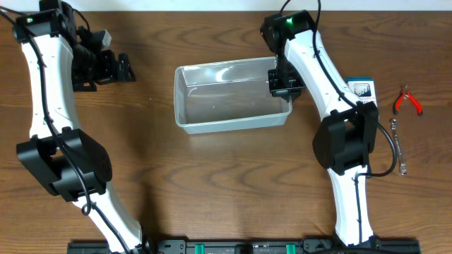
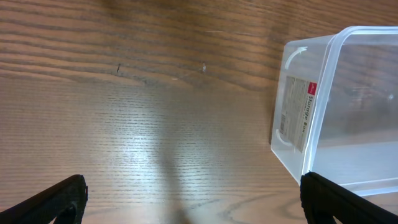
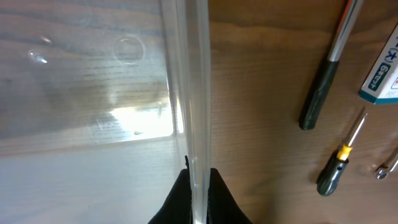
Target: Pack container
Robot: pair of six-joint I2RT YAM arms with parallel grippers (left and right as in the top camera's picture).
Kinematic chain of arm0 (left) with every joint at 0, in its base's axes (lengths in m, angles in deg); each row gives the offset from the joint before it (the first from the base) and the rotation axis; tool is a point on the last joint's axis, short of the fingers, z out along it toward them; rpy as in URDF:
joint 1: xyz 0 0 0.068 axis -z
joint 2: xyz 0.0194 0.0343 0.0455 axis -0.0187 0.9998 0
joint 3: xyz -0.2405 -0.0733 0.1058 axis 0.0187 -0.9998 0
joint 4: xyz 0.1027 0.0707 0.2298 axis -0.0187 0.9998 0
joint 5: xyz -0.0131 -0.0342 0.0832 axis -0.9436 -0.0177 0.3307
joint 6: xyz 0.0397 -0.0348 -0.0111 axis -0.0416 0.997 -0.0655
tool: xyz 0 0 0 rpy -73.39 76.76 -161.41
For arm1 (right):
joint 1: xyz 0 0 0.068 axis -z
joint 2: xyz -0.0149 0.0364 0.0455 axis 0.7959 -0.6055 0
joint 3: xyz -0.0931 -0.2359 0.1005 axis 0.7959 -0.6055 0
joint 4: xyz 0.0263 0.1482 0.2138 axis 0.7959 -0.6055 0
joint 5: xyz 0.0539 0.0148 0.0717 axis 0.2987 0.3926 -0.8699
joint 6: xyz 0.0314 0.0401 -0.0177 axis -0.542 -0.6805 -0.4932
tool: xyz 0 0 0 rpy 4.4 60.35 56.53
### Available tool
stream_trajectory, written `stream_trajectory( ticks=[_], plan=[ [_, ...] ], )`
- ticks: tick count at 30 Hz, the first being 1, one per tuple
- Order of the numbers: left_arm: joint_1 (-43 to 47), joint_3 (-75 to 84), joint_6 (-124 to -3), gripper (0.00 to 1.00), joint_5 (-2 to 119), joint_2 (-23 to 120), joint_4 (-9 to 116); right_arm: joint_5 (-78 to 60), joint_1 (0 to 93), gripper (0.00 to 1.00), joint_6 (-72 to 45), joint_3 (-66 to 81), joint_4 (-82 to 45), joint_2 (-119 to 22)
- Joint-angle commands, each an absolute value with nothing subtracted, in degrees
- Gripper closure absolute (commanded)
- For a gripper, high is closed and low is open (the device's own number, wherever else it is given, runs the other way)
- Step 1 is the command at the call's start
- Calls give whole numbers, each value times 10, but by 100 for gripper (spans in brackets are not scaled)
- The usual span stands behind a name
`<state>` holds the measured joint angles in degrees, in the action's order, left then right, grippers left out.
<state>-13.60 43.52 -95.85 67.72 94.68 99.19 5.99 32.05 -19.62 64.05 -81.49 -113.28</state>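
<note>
Right gripper [image 3: 199, 179] sits nearest the lens: fingers [image 3: 177, 200] clenched on the right-hand short wall of the container [image 3: 186, 74], one on each side of the clear plastic. I log the container upright on the counter [image 1: 155, 183], about mid-width and toward the far edge.

Just off that wall, toward the right edge, I see a black-handled screwdriver [image 3: 322, 84], a smaller yellow-and-black screwdriver [image 3: 337, 167] and a blue-and-white box [image 3: 382, 71]. Further right lie a wrench [image 1: 399, 144] and red pliers [image 1: 408, 101].

Left gripper [image 2: 191, 186] is toward the far-left corner, fingers spread wide and holding nothing, apart from the container's labelled left end.
</note>
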Motion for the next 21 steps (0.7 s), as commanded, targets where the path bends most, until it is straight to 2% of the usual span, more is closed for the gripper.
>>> stream_trajectory(
  ticks=[1,21],
  plan=[
    [-136,438,-966,2,669,951,994,79,324,99,-202,623,-813,-1113],
    [-136,438,-966,2,669,951,994,75,337,99,-217,616,-809,-1113]
  ],
)
